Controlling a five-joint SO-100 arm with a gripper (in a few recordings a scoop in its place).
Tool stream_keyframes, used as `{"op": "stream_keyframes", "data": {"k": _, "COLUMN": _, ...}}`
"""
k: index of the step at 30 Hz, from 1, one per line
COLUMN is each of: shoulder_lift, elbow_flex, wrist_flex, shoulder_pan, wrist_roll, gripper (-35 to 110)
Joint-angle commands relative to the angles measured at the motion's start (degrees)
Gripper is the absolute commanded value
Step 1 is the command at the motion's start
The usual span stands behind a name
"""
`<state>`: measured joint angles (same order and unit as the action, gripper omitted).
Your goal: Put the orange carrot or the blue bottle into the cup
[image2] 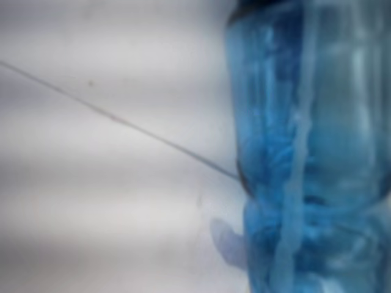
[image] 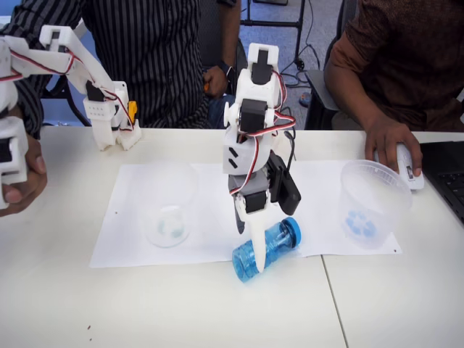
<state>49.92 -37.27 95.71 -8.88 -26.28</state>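
Observation:
The blue bottle (image: 270, 247) lies on its side on the table, at the front edge of the paper, cap pointing to the back right. My gripper (image: 255, 255) reaches straight down onto it. One white finger (image: 251, 243) crosses in front of the bottle's body and the other is hidden behind it. In the wrist view the bottle (image2: 305, 152) is blurred and very close, on the right. The cup (image: 371, 203), wide and clear with a blue mark on its base, stands upright to the right of the bottle. The orange carrot is out of view.
A narrower clear cup (image: 168, 206) with a pale mark stands on the white paper (image: 123, 232) to the left. A person's hand rests on a white mouse (image: 406, 165) by a laptop (image: 448, 181) at the right edge. People sit behind the table.

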Motion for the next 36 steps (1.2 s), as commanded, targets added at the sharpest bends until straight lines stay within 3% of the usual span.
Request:
{"op": "stream_keyframes", "data": {"k": 1, "shoulder_lift": 2.0, "elbow_flex": 4.6, "wrist_flex": -1.8, "shoulder_pan": -0.9, "wrist_roll": -0.4, "gripper": 49}}
{"op": "stream_keyframes", "data": {"k": 36, "shoulder_lift": -4.7, "elbow_flex": 4.7, "wrist_flex": -7.0, "shoulder_pan": -1.4, "wrist_roll": -0.8, "gripper": 49}}
